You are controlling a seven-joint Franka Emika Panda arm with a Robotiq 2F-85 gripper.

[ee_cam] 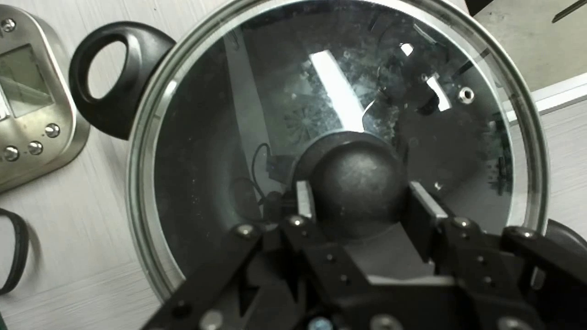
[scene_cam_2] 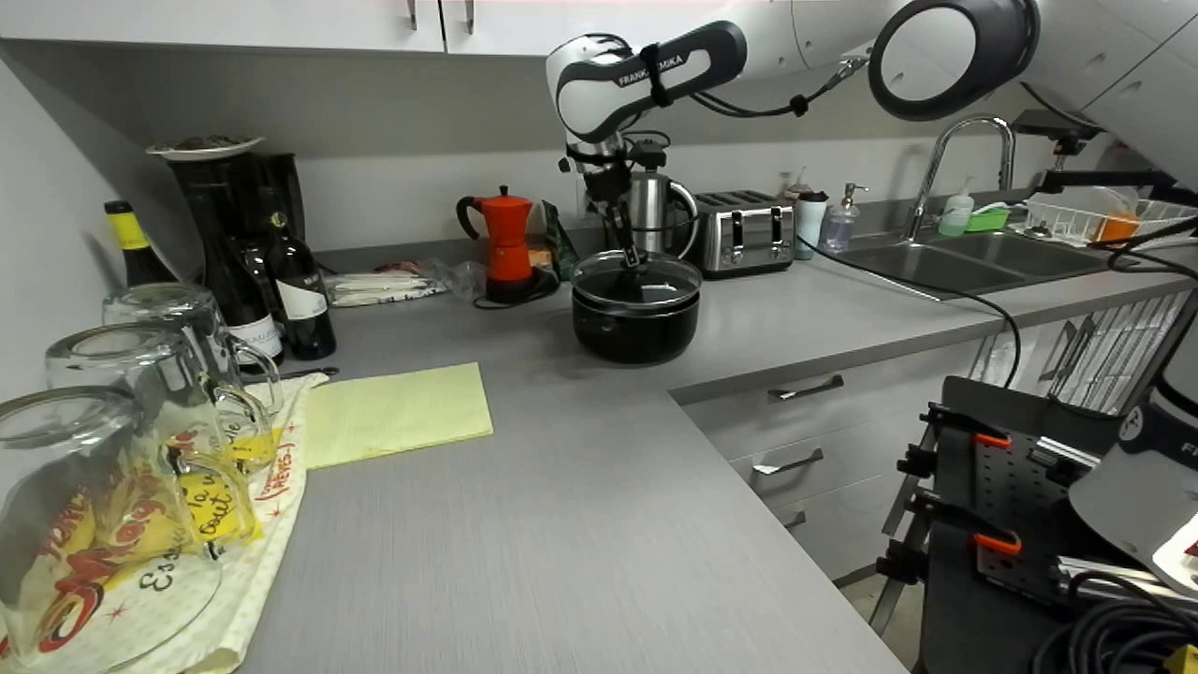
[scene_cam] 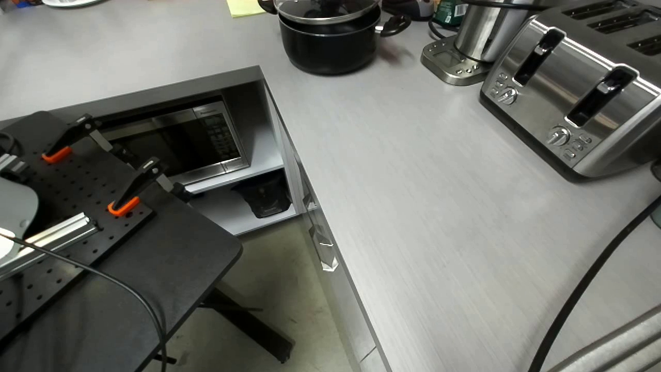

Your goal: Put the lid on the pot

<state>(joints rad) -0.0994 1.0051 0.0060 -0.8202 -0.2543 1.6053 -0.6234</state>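
Note:
The black pot [scene_cam: 330, 51] stands on the grey counter, and it also shows in an exterior view [scene_cam_2: 636, 337]. The clear glass lid [scene_cam_2: 676, 281] is level or nearly so, right over the pot, with a thin dark gap between its rim and the pot's rim. The lid also shows in an exterior view [scene_cam: 299, 9]. In the wrist view the lid [ee_cam: 275, 91] covers most of the pot; a pot handle [ee_cam: 144, 68] sticks out at left. My gripper [ee_cam: 358, 188] has its fingers on both sides of the dark knob, closed on it. The gripper [scene_cam_2: 633, 257] points down.
The silver toaster [scene_cam: 568, 98] and steel kettle [scene_cam_2: 646, 211] with its base [ee_cam: 59, 137] stand beside the pot. A red moka pot [scene_cam_2: 508, 239] is behind. A yellow cloth [scene_cam_2: 402, 412] and glass mugs [scene_cam_2: 140, 449] lie nearer. The counter's inside corner [scene_cam_2: 676, 393] is close.

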